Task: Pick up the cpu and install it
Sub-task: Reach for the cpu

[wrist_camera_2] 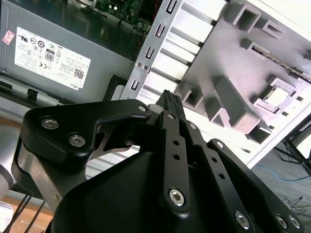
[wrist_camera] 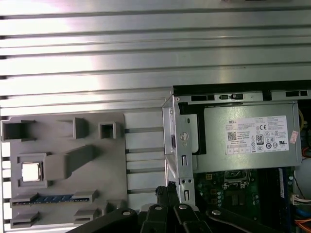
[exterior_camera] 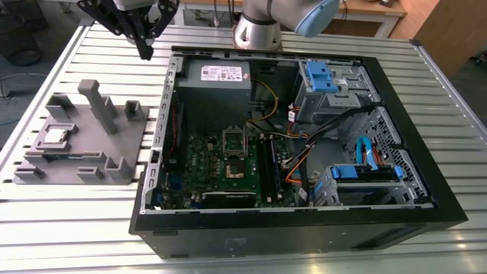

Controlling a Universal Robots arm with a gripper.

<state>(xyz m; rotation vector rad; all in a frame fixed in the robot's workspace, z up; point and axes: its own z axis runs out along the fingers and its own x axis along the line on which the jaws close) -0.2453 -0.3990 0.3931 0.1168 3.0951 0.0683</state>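
The cpu (exterior_camera: 55,136) is a small silver square lying in a pocket of the grey holder block (exterior_camera: 131,132), on the exterior view's left. It shows in both wrist views, as the cpu (wrist_camera: 30,171) and the cpu (wrist_camera_2: 279,97). My gripper (exterior_camera: 146,52) hangs above the table behind the holder, near the open computer case's back corner, well away from the cpu. Its black fingers (wrist_camera_2: 171,104) are pressed together with nothing between them. In the first wrist view the gripper (wrist_camera: 166,190) sits by the case's edge. The green motherboard (exterior_camera: 228,165) lies inside the case.
The open black computer case (exterior_camera: 426,188) fills the middle of the slatted metal table (exterior_camera: 68,228). A grey power supply (exterior_camera: 219,74), blue drive bays (exterior_camera: 323,77) and loose cables (exterior_camera: 304,154) are inside. A memory stick (wrist_camera: 53,199) lies in the holder. Tall posts (exterior_camera: 95,103) rise from the holder.
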